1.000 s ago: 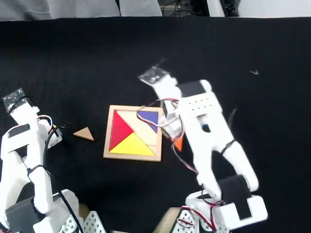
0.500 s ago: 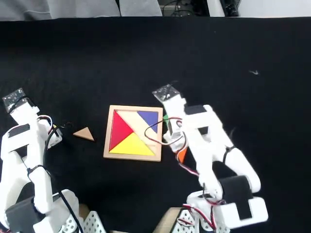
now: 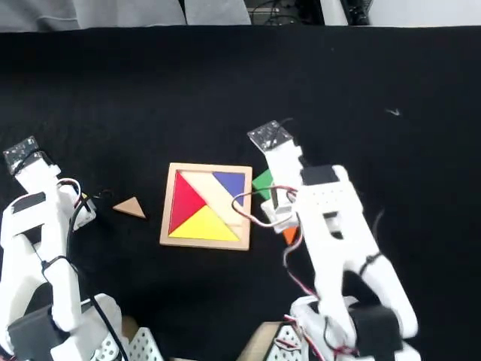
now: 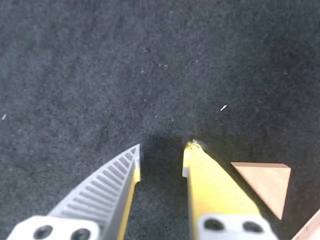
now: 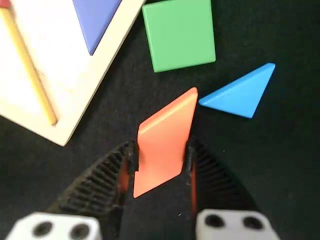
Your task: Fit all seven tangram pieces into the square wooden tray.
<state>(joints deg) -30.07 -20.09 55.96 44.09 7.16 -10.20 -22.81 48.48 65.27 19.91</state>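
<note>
- The orange parallelogram point(image 5: 167, 127) is between the opening jaws of the right gripper point(image 5: 161, 147), just beside the wooden tray point(image 5: 75, 112). Whether it is lifted off the black cloth cannot be told.
- The piece is judged to be light, rigid and thin, with a smooth painted face that could slide in the jaws. A hold across the parallel long edges, near the middle, is judged soundest, since the slanted ends would let it twist.
- Inside the tray a red triangle point(image 3: 186, 201), a yellow triangle point(image 3: 201, 226) and a dark blue triangle point(image 3: 231, 181) are seated flat, and pale bare wood is seen between them.
- A green square point(image 5: 180, 32) and a light blue triangle point(image 5: 240, 95) are laid on the cloth near the orange piece, apart from each other, the square just beside the tray's rim.
- All of these pieces are flat, sharp-cornered and evenly painted.
- A plain wooden triangle point(image 4: 265, 185) is unpainted and is found on the cloth on the opposite side of the tray, just beside the left gripper point(image 4: 162, 150).
- The left gripper's jaws are parted by a narrow gap, and nothing is held between them.
- The cloth is seen as a dark, finely napped fabric, judged likely to keep loose pieces from sliding.
</note>
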